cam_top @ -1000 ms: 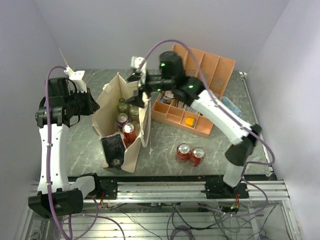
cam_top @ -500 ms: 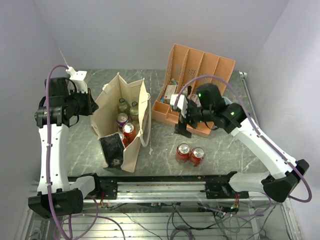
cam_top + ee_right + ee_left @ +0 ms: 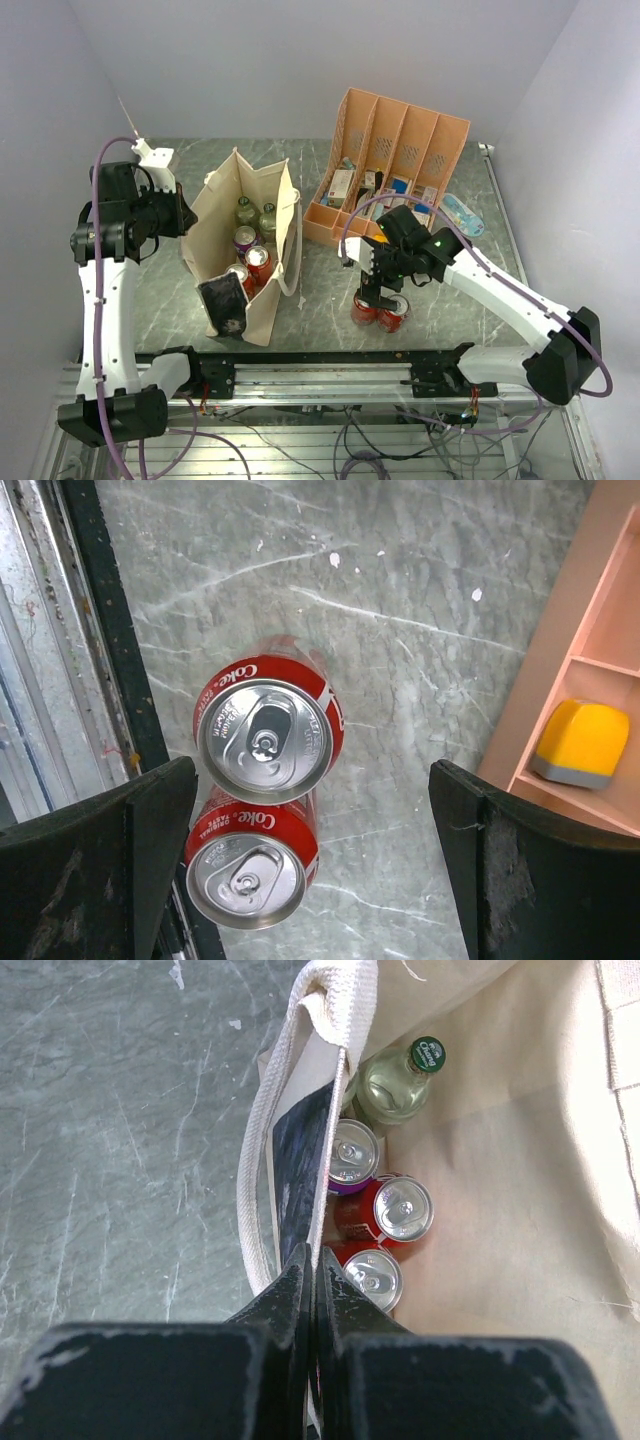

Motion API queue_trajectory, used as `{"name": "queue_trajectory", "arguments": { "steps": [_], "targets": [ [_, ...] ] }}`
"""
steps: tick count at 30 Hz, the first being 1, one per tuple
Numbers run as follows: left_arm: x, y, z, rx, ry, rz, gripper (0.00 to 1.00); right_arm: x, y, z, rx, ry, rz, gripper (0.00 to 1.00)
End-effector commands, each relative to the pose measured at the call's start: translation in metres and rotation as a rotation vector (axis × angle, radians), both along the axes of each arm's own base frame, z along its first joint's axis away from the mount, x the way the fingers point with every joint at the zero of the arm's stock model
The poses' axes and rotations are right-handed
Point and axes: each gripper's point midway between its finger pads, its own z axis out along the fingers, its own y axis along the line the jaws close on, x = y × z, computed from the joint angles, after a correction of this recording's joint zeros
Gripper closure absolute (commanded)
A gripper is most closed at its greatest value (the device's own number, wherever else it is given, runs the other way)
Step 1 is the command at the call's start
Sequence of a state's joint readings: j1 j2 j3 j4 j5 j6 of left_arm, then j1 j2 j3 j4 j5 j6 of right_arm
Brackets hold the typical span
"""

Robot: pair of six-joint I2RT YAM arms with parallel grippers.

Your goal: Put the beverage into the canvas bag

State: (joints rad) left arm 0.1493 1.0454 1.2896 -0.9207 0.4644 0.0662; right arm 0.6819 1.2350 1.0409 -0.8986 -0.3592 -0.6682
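Two Coke cans (image 3: pixel 265 740) stand under our spread right gripper (image 3: pixel 310 830), four o'clock from the canvas bag (image 3: pixel 212 228) our left gripper (image 3: pixel 310 1260) clamps

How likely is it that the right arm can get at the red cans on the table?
Probably yes: its open hand hangs right above the cans, with nothing in between. They stand close together, so a finger may bump the second one.

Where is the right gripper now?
In the top view the right gripper hangs open over the two Coke cans, right of the canvas bag and in front of the orange organizer.
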Motion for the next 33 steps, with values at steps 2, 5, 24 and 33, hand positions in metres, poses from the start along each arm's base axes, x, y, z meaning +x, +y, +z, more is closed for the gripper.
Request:
{"name": "queue_trajectory", "arguments": {
  "steps": [2,5,24,33],
  "targets": [
    [-0.001,0.001,0.020,-0.020,-0.094,0.018,0.93,0.006,0.001,-0.015,-0.021,-0.010,0.015,0.00],
    [-0.001,0.002,0.019,-0.028,-0.090,0.023,0.93,0.008,0.005,-0.020,-0.017,0.006,0.019,0.00],
    [0.006,0.007,0.019,-0.047,-0.080,0.041,0.93,-0.008,0.013,-0.051,-0.003,0.109,0.053,0.10],
    [0.006,0.010,0.018,-0.048,-0.077,0.051,0.93,-0.005,0.021,-0.044,0.035,0.104,0.058,0.28]
  ]
}}
